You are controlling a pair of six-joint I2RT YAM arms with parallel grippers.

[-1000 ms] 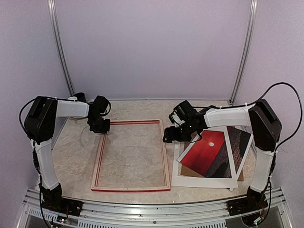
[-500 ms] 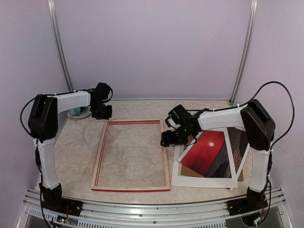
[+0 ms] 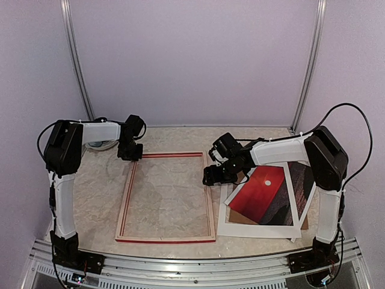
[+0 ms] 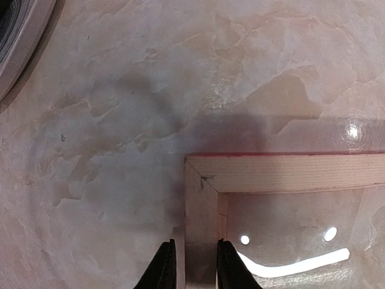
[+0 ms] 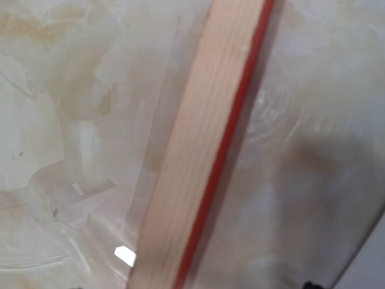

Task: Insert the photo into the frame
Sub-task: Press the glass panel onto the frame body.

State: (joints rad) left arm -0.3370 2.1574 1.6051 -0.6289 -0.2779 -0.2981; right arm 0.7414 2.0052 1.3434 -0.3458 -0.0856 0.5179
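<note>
Left arm (image 3: 63, 147) swung its upper link in toward the table (image 3: 96, 198) over the last second. Its wrist lifted off toward 12 o'clock, then came back to the frame's 11 o'clock corner. Right arm (image 3: 283, 150) slid a little toward 9 o'clock and has held since. The frame (image 3: 165, 239) hasn't visibly shifted: flat mid-table, nothing but a clear pane inside it, the tabletop showing through.

Meaning: both arms are on the frame, none on the print. I read this as squaring or steadying the frame. Insertion hasn't started.

White mat (image 3: 258, 230) lies at 3 o'clock of the frame, just beside its right rail. The photo (image 3: 264, 195) sits skewed, passing under the mat's right side, with the brown backing board (image 3: 237, 217) poking out from under it, all outside the frame.

Left gripper (image 4: 195, 242): fingers nearly together, straddling the left rail just below the corner. Looks clamped on it, though contact is hard to confirm at the picture's edge.

Right gripper (image 3: 212, 176): over the right rail near 2 o'clock, jaws wide apart, gripping nothing.

No brands, labels or legible writing anywhere.
</note>
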